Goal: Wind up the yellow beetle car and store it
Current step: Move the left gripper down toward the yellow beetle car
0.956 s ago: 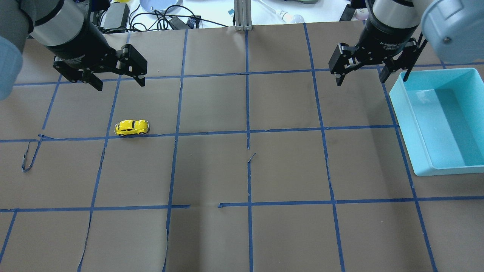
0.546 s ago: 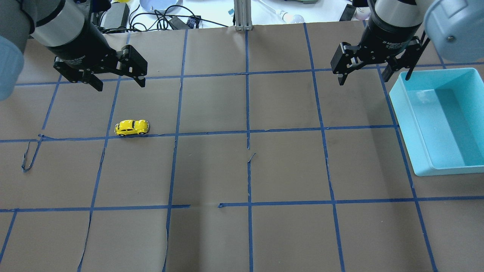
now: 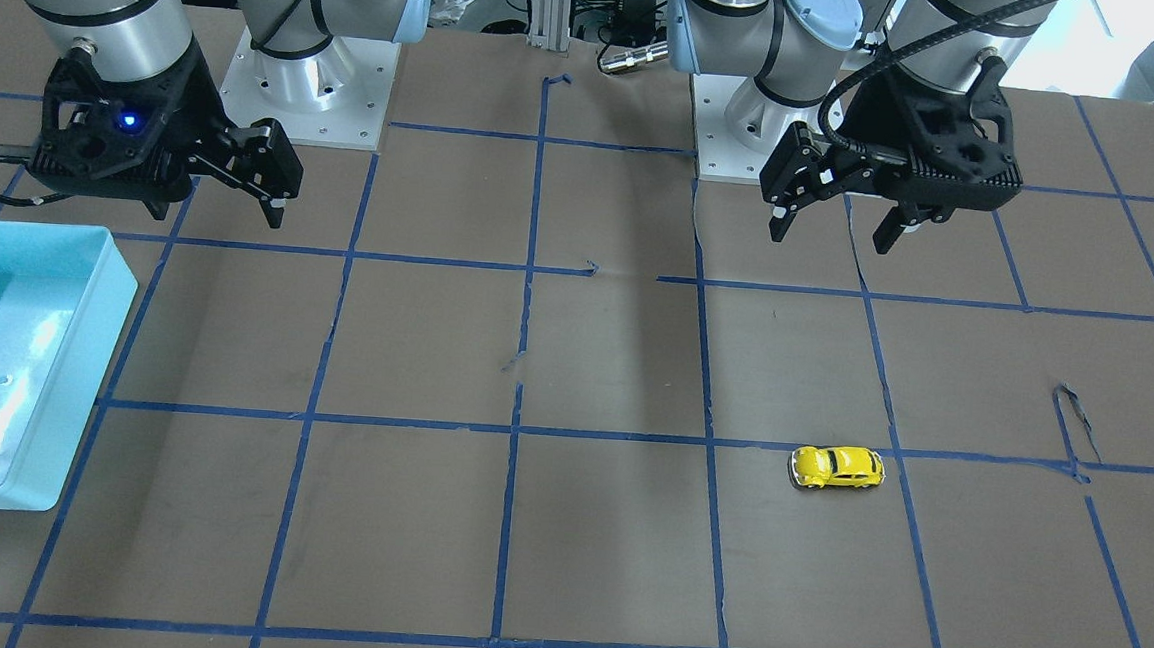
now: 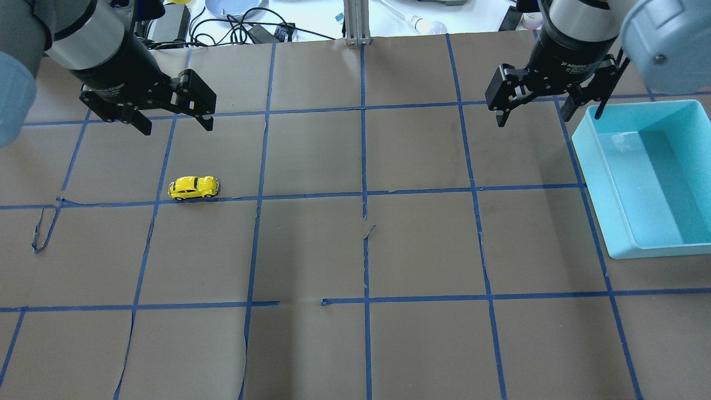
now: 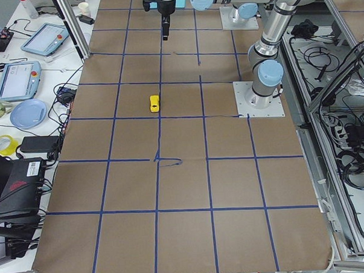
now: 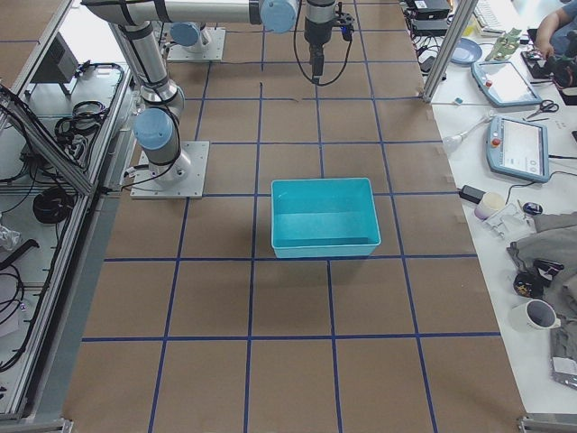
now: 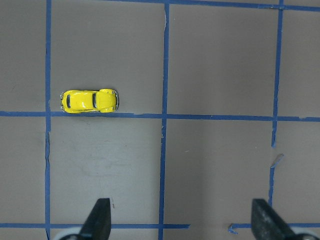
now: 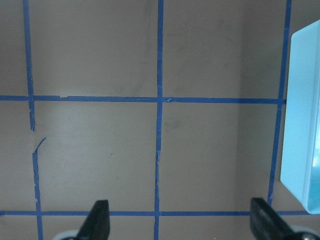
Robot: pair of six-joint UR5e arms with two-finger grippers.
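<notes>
The yellow beetle car stands on its wheels on the brown paper, just above a blue tape line, left of centre. It also shows in the front view, the left side view and the left wrist view. My left gripper hangs open and empty high above the table, behind the car. My right gripper hangs open and empty at the far right, beside the turquoise bin. Both wrist views show two spread fingertips.
The turquoise bin is empty and sits at the table's right edge. Blue tape lines grid the brown paper, with some torn, lifted strips. Cables and clutter lie beyond the far table edge.
The right gripper has hardly moved. The left gripper has hardly moved. The car has not moved.
</notes>
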